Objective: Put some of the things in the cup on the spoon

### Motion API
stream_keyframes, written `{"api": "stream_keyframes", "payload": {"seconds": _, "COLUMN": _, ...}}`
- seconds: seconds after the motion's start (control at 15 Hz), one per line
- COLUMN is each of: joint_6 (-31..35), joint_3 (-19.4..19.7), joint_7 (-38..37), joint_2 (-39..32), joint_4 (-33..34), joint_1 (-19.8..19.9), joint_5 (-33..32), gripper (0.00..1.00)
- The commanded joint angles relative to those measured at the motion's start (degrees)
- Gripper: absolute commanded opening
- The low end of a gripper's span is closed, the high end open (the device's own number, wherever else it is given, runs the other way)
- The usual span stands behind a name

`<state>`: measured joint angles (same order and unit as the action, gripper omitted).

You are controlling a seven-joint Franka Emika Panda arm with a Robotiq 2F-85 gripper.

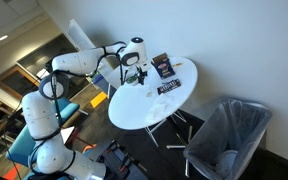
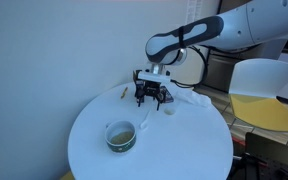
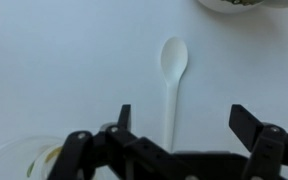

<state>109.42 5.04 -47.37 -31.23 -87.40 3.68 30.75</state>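
My tool hangs wide open and empty over the white surface. The spoon lies flat below it, handle running in between my fingers, bowl pointing away. The green cup stands upright nearby on the surface.

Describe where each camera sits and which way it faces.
An exterior view: high up, looking down at the white table, dark packets and grey bin; most of the arm shows.
An exterior view: well above the table, looking down at it and into the cup; part of the arm and the gripper show.
Wrist view: on the wrist, looking straight down at the spoon; its open fingers show.
Shared: both exterior views show the table and gripper.
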Motion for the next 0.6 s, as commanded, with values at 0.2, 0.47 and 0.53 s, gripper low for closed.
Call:
{"api": "stream_keyframes", "payload": {"seconds": 0.2, "joint_6": -1.85, "joint_3": -0.46, "joint_7": -8.75, "joint_2": -5.32, "joint_4": 6.06, "joint_1": 0.31, "joint_5": -3.25, "gripper": 1.0}}
{"api": "stream_keyframes", "payload": {"seconds": 0.47, "joint_6": -2.42, "joint_3": -1.03, "joint_7": -10.7, "joint_2": -7.8, "joint_4": 8.79, "joint_1": 1.04, "joint_5": -2.39, "gripper": 1.0}}
{"api": "stream_keyframes", "payload": {"seconds": 0.53, "joint_6": -2.42, "joint_3": -1.17, "joint_7": -10.93, "joint_2": -8.28, "joint_4": 9.35, "joint_1": 1.15, "joint_5": -2.29, "gripper": 1.0}}
